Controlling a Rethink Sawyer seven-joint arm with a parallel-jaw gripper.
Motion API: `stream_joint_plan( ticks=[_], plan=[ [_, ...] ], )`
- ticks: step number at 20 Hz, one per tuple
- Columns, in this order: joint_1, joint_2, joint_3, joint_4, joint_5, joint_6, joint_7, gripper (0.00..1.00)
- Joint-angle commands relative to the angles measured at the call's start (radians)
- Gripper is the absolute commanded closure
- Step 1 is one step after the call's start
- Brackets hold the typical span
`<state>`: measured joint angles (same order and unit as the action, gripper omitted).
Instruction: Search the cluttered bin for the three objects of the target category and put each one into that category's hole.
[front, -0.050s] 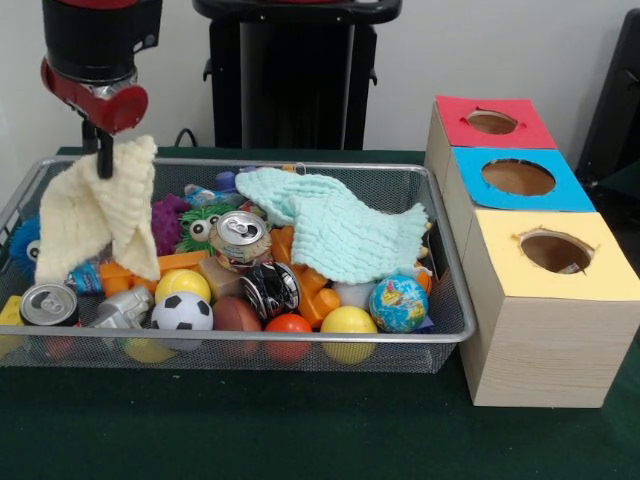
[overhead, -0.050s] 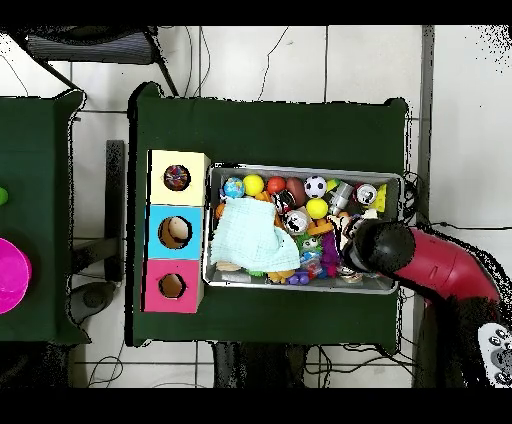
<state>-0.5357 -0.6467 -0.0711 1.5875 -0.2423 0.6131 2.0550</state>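
My gripper (front, -0.050s: 103, 160) hangs over the left end of the wire mesh bin (front, -0.050s: 300, 338), shut on a cream-yellow cloth (front, -0.050s: 100, 215). The cloth dangles in two folds, its lower edge near the toys. A mint-green cloth (front, -0.050s: 335, 225) lies draped over the clutter at the bin's right half, also seen as the mint-green cloth (overhead, -0.050s: 248, 235) from overhead. Three wooden boxes stand right of the bin, each with a round hole: red top (front, -0.050s: 490, 122), blue top (front, -0.050s: 518, 177), yellow top (front, -0.050s: 555, 250). In the overhead view the arm's wrist (overhead, -0.050s: 380, 248) covers the gripper.
The bin holds drink cans (front, -0.050s: 240, 240), a soccer ball (front, -0.050s: 182, 312), a globe ball (front, -0.050s: 398, 304), yellow balls (front, -0.050s: 348, 322), an orange ball (front, -0.050s: 288, 325) and a green googly-eyed toy (front, -0.050s: 205, 225). A pink object (overhead, -0.050s: 10, 275) sits on a separate table.
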Motion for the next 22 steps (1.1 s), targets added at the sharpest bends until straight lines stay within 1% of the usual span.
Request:
stream_joint_plan(
  ticks=[1, 2, 4, 6, 8, 9, 11, 13, 14, 17, 20, 22],
  plan=[
    [0.023, 0.025, 0.048, 0.054, -0.039, 0.025, -0.006, 0.00],
    [0.027, 0.024, 0.045, 0.053, -0.039, 0.029, -0.003, 0.00],
    [0.041, 0.015, 0.032, 0.056, -0.045, -0.004, 0.019, 0.00],
    [0.074, 0.006, -0.005, 0.044, -0.033, 0.002, 0.081, 0.00],
    [0.066, -0.002, 0.011, 0.046, -0.006, 0.012, 0.074, 0.00],
    [0.059, -0.015, 0.024, 0.035, 0.002, 0.032, 0.049, 0.00],
    [0.053, -0.041, 0.043, 0.042, 0.022, 0.058, 0.030, 0.00],
    [0.054, -0.079, 0.060, 0.059, 0.034, 0.045, 0.020, 0.00],
    [0.060, -0.104, 0.062, 0.072, 0.038, 0.018, 0.031, 0.00],
    [0.072, -0.169, 0.070, 0.086, 0.063, 0.024, 0.040, 0.00],
    [0.094, -0.191, 0.070, 0.073, 0.076, 0.080, 0.036, 0.00],
    [0.107, -0.198, 0.076, 0.096, 0.087, 0.096, 0.037, 0.00]
  ],
)
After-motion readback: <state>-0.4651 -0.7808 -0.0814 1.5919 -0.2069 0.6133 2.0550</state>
